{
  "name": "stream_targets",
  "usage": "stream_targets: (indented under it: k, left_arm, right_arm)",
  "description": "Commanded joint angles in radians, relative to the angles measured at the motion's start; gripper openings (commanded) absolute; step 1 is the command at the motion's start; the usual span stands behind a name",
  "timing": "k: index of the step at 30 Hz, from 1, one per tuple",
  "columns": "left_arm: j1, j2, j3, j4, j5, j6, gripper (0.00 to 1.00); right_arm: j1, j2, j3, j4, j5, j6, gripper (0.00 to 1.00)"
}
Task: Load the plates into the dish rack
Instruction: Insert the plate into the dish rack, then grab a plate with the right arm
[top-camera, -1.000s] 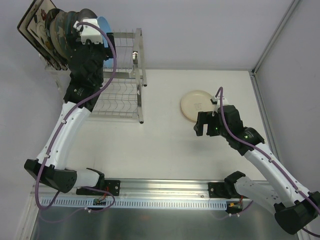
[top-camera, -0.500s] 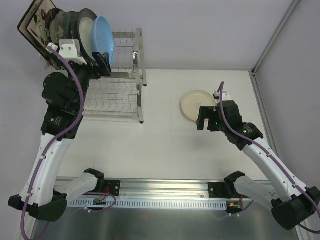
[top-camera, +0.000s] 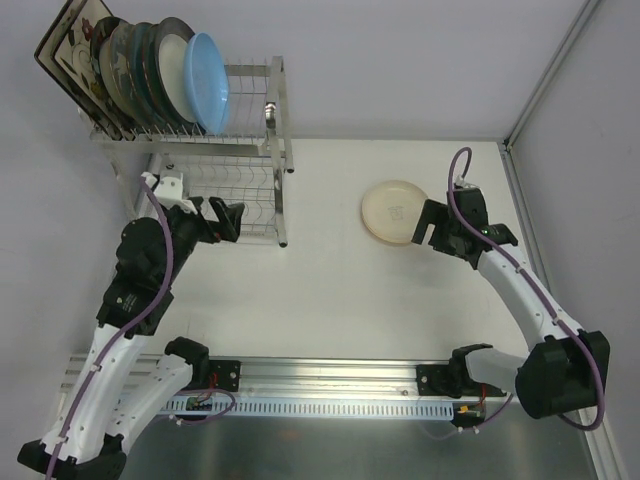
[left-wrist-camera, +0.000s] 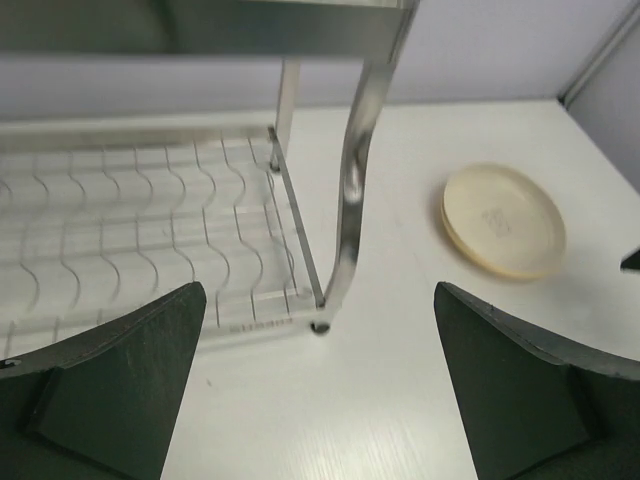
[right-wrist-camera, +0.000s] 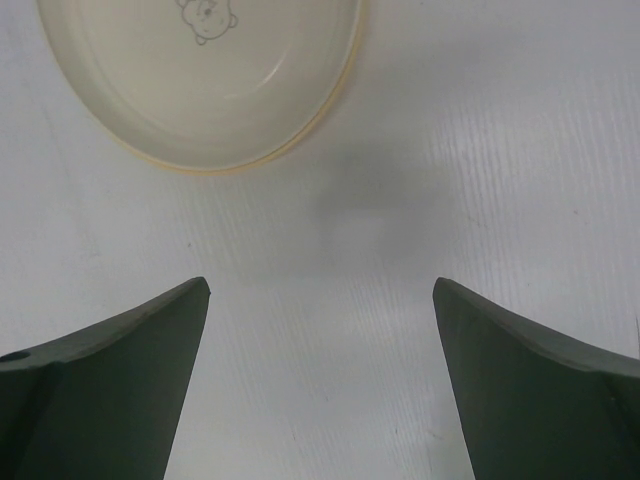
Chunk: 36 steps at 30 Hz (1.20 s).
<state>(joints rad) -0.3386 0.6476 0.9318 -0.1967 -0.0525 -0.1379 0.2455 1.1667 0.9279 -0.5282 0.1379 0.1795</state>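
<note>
The dish rack (top-camera: 250, 150) stands at the back left. Its upper tier holds several plates on edge, from a square floral plate (top-camera: 70, 45) at the left to a light blue plate (top-camera: 207, 80) at the right end. A pale yellow plate (top-camera: 392, 211) lies flat on the table. My left gripper (top-camera: 223, 220) is open and empty in front of the rack's lower tier (left-wrist-camera: 150, 240), and the yellow plate (left-wrist-camera: 503, 218) shows to its right. My right gripper (top-camera: 429, 227) is open and empty just right of the yellow plate (right-wrist-camera: 200, 70), apart from it.
The rack's metal corner post (left-wrist-camera: 358, 170) stands just ahead of my left gripper (left-wrist-camera: 318, 292). My right gripper (right-wrist-camera: 320, 287) hovers over bare white table (right-wrist-camera: 330, 220). A wall edge (top-camera: 520, 200) runs along the table's right side.
My left arm has drawn back and down from the upper tier, leaving the light blue plate standing in the rack. My right gripper has shifted to the right side of the yellow plate.
</note>
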Motion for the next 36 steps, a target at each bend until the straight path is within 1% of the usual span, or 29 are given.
stream_targets:
  k: [1,2,4,5,10,11,16,17,19,20,23,25,28,29,32,36]
  left_arm:
    - [0.009,-0.084,-0.100,-0.014,0.085,-0.080,0.99]
    - [0.007,-0.100,-0.152,-0.020,0.094,-0.084,0.99]
    - [0.007,-0.141,-0.203,-0.021,0.102,-0.094,0.99]
    - [0.007,-0.153,-0.247,-0.023,0.108,-0.101,0.99]
    - [0.007,-0.178,-0.365,-0.027,0.118,-0.111,0.99]
    - [0.007,-0.174,-0.378,-0.027,0.123,-0.106,0.99]
    - [0.009,-0.131,-0.432,-0.026,0.163,-0.109,0.99]
    - [0.009,-0.126,-0.438,-0.023,0.166,-0.108,0.99]
    - [0.007,-0.112,-0.450,-0.024,0.164,-0.100,0.99]
    - [0.007,-0.109,-0.450,-0.026,0.164,-0.097,0.99]
    - [0.007,-0.105,-0.449,-0.024,0.152,-0.092,0.99]
    - [0.007,-0.103,-0.450,-0.024,0.152,-0.094,0.99]
    - [0.007,-0.105,-0.450,-0.023,0.155,-0.097,0.99]
    - [0.007,-0.103,-0.450,-0.024,0.152,-0.095,0.99]
    - [0.007,-0.105,-0.450,-0.024,0.152,-0.095,0.99]
    - [0.007,-0.111,-0.453,-0.024,0.163,-0.101,0.99]
  right_arm:
    - [-0.043,0.063,0.049,0.051,-0.006,0.054,0.99]
    - [-0.061,0.079,0.055,0.071,-0.007,0.057,0.98]
    - [-0.077,0.132,0.064,0.089,-0.015,0.049,0.96]
    - [-0.081,0.149,0.071,0.123,-0.017,0.038,0.93]
    - [-0.106,0.273,0.115,0.192,-0.009,-0.058,0.85]
    - [-0.110,0.289,0.126,0.207,-0.009,-0.069,0.81]
    - [-0.138,0.422,0.248,0.224,-0.049,-0.158,0.70]
    - [-0.143,0.444,0.267,0.218,-0.058,-0.197,0.66]
    - [-0.156,0.500,0.314,0.221,-0.076,-0.221,0.60]
    - [-0.163,0.519,0.328,0.221,-0.092,-0.242,0.54]
    - [-0.172,0.617,0.403,0.205,-0.123,-0.288,0.49]
    - [-0.175,0.651,0.458,0.176,-0.123,-0.305,0.48]
    - [-0.181,0.705,0.499,0.154,-0.129,-0.331,0.45]
    - [-0.183,0.727,0.518,0.148,-0.162,-0.339,0.45]
    - [-0.189,0.758,0.546,0.131,-0.169,-0.347,0.45]
    - [-0.193,0.794,0.580,0.117,-0.176,-0.362,0.41]
